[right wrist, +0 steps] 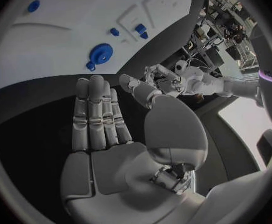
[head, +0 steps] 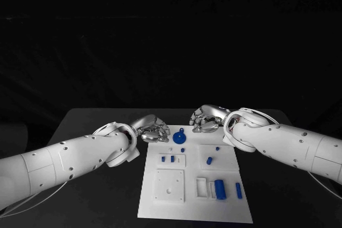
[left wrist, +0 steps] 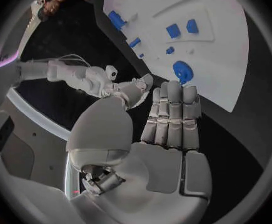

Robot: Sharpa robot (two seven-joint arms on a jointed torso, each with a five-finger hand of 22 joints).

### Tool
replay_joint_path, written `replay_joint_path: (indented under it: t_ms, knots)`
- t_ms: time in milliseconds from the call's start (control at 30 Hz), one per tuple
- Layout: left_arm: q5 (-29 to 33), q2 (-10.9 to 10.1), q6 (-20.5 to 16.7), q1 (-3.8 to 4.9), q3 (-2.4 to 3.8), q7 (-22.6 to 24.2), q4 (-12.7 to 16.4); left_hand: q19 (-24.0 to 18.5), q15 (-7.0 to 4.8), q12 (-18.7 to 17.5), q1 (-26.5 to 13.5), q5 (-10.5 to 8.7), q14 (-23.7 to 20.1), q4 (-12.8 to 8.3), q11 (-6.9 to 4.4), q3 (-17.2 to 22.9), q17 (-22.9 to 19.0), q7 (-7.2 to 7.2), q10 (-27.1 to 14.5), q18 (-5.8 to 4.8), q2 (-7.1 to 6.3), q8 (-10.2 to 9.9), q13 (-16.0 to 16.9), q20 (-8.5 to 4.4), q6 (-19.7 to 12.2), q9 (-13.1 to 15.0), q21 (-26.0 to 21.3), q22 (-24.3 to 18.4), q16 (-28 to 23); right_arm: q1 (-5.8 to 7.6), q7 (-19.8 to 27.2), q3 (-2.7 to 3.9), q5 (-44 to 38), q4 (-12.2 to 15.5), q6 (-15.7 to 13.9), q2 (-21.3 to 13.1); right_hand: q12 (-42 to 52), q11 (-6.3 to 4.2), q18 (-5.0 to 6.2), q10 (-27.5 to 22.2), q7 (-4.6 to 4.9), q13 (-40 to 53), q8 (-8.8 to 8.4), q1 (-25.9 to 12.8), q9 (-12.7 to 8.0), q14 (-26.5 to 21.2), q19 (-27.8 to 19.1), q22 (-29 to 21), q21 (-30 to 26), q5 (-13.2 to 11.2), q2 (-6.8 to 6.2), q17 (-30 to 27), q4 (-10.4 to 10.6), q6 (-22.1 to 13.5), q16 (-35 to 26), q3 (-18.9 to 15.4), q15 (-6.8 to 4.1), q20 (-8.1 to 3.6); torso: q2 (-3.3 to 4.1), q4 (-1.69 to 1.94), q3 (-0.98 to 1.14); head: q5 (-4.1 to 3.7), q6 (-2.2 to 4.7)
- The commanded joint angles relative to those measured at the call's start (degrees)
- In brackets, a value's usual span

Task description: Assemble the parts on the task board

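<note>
Seen from the head camera: a white task board (head: pixel 196 181) lying lengthwise on the black table (head: pixel 93 124), with a round blue part (head: pixel 179 137) near its far edge, smaller blue parts (head: pixel 209 160) around mid-board and a blue cylinder (head: pixel 220 189) with a slim blue bar (head: pixel 238 190) toward the near right corner. Left hand (head: pixel 150 130) hovering just off the board's far left corner, right hand (head: pixel 206 120) just beyond the far edge, both near the round part without touching it; dark table open on both flanks of the board. From the left wrist: left hand (left wrist: pixel 164 129) part open, fingers (left wrist: pixel 173 112) bent and pressed side by side, holding nothing, tips close to the board edge (left wrist: pixel 235 84) and pointing at the round blue part (left wrist: pixel 183 71); other blue parts (left wrist: pixel 173 31) farther across the board, the opposite hand (left wrist: pixel 133 92) beside the thumb. From the right wrist: right hand (right wrist: pixel 111 134) likewise part open, fingers (right wrist: pixel 95 109) together, empty, over bare black table just short of the board edge (right wrist: pixel 68 79); round blue part (right wrist: pixel 100 54) just ahead of the fingertips, small parts (right wrist: pixel 139 30) beyond, the opposite hand (right wrist: pixel 142 87) close alongside.
</note>
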Motion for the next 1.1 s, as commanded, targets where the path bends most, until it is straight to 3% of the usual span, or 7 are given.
replay_joint_path:
  t_ms: [33, 333, 400, 500, 567, 733, 1100]
  knots:
    - [-17.6, 2.0, -3.1, 0.02, 0.0, 1.6, -1.1, 0.8, -0.17, -0.9, 0.8, -0.12, 0.8, 0.1, -0.17, -0.5, 0.3, -0.2, 1.0, 3.06, -0.06, -0.4, -0.5, -0.21, 0.5, -0.3, 0.5, 0.3, 0.5, -0.03, 0.5, 0.01, 0.2, 0.0, -4.7, 0.2, -0.5, 0.02, 0.81, 0.4, 0.32, 0.1, 0.11, 0.0, -0.1, 0.6, 0.6, 0.2, 0.4, 0.2, -0.69, 0.2, 0.2, -0.2, 0.1, 0.5, -0.05, -0.13, 0.08, 0.01, 0.09, 0.06, 0.31]
    - [-26.1, 7.4, 0.3, 0.05, -0.2, -4.4, -4.6, 3.1, -0.6, -3.0, 0.0, -0.12, 3.0, 0.9, -0.47, -1.3, 2.2, 0.11, 3.0, 3.78, -0.21, -0.6, -1.6, -0.72, 1.5, -1.2, 3.0, 1.9, 3.8, -0.04, 0.9, 0.01, 2.1, -0.5, -13.4, 0.6, -2.7, -0.14, 0.81, 1.1, 0.43, 0.6, -0.02, 0.5, -0.1, 2.2, 2.4, 0.6, 1.1, -0.6, -1.86, 1.1, 1.8, -0.5, 0.6, 2.5, -0.29, -0.98, 0.27, -0.22, 0.16, 0.33, 0.39]
    - [-27.5, 8.4, 0.8, 0.04, -0.89, -4.4, -5.5, 3.4, -0.69, -3.4, 0.0, -0.12, 3.2, 0.9, -0.53, -1.3, 2.5, 0.07, 3.3, 3.96, -0.33, -0.7, -1.8, -0.8, 1.6, -1.4, 3.3, 2.2, 4.4, -0.04, 0.4, 0.02, 2.1, -0.7, -14.1, 0.7, -3.1, -0.19, 0.81, 1.3, 0.43, 0.7, -0.02, 0.9, -0.2, 2.6, 2.9, 0.7, 1.3, -0.8, -2.13, 1.4, 2.0, -0.4, 0.8, 3.2, -0.39, -1.19, 0.31, -0.29, 0.15, 0.33, 0.35]
    - [-28.7, 9.8, 2.7, -0.02, -1.2, -5.0, -6.8, 3.9, -0.82, -4.0, 0.4, -0.08, 3.5, 0.8, -0.66, -1.0, 3.1, -0.02, 3.8, 4.3, -0.21, -0.8, -2.1, -0.96, 1.9, -1.7, 4.2, 2.9, 5.6, -0.04, -0.4, 0.02, 2.1, -0.9, -15.3, 0.8, -3.6, -0.23, 0.81, 1.4, 0.46, 0.8, -0.04, 1.2, -0.2, 3.0, 3.3, 0.8, 1.5, -1.1, -2.46, 1.7, 2.3, -0.5, 0.9, 4.0, -0.43, -1.39, 0.28, -0.23, 0.12, 0.3, 0.17]
    - [-28.0, 10.6, 4.4, -0.04, -1.21, -6.5, -7.5, 4.1, -0.76, -4.6, 0.5, -0.08, 3.6, 0.7, -0.57, -0.9, 3.4, 0.03, 3.6, 4.43, -0.12, -0.9, -2.3, -0.94, 1.8, -1.9, 4.5, 3.2, 6.1, -0.04, -1.0, 0.02, 2.1, -1.1, -15.5, 1.0, -3.8, -0.27, 0.81, 1.6, 0.46, 0.9, -0.04, 1.4, -0.2, 3.1, 3.5, 0.8, 1.6, -1.2, -2.59, 1.8, 2.4, -0.5, 0.9, 4.4, -0.45, -1.48, 0.32, -0.28, 0.09, 0.26, 0.13]
    - [-28.0, 11.7, 2.7, -0.27, -1.59, -6.4, -8.7, 4.7, 0.35, -7.5, 0.6, -0.04, 4.1, 0.8, 0.66, -0.8, 3.2, 0.13, 0.3, 5.3, 0.0, -2.3, -3.8, -0.02, -0.3, -3.1, 5.5, 3.9, 6.9, -0.04, -1.1, 0.03, 3.5, -1.2, -16.1, 1.1, -4.4, -0.29, 0.81, 1.9, 0.44, 1.2, -0.02, 1.8, -0.2, 3.3, 3.7, 0.9, 1.6, -0.8, -2.97, 2.1, 2.8, -0.4, 0.9, 6.0, -0.5, -1.58, 0.35, -0.38, 0.09, 0.19, -0.05]
    - [-30.5, 14.3, 1.9, -1.6, -2.03, -6.9, -11.7, 5.5, 0.4, -9.8, 1.8, -0.01, 5.0, 0.5, 0.69, 0.0, 2.6, -0.07, -1.1, 6.45, -0.23, -2.7, -5.2, 0.27, -0.7, -4.1, 6.8, 4.9, 8.3, -0.03, -0.9, 0.07, 3.7, -1.1, -16.2, 1.4, -5.4, -0.28, 0.81, 2.3, 0.47, 1.6, -0.01, 1.4, -0.2, 3.4, 3.8, 1.2, 1.7, 2.1, -3.28, 2.7, 3.2, -0.5, 0.6, 6.9, -0.5, -1.65, 0.34, -0.35, 0.1, 0.09, -0.27]
